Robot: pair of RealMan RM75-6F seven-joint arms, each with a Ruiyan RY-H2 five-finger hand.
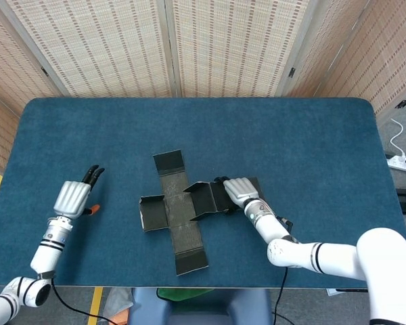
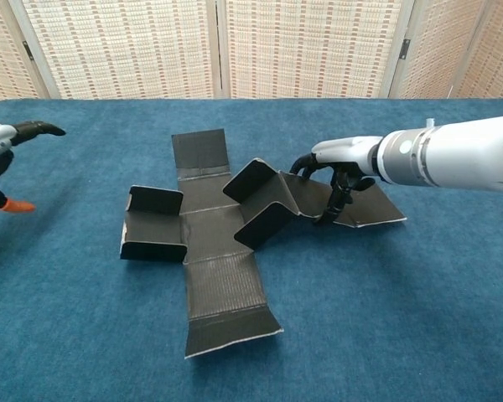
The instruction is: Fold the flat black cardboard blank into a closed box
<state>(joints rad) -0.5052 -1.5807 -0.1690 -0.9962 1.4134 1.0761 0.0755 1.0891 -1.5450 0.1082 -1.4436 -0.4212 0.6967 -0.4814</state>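
Black cardboard blank (image 2: 222,243), right hand (image 2: 339,163) gripping flap

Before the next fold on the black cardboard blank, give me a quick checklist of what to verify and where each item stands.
1. Right robot hand on the flat black cardboard blank: ok, fingers grip its right panel.
2. Right side flap lifting: ok, it is tilted up off the blue felt table.
3. Left robot hand ready to help: not ok, it is apart from the blank, holding nothing.
4. Near flap and far flap folded: not ok, both lie flat.
5. Firmness of the right hand's hold: cannot tell.
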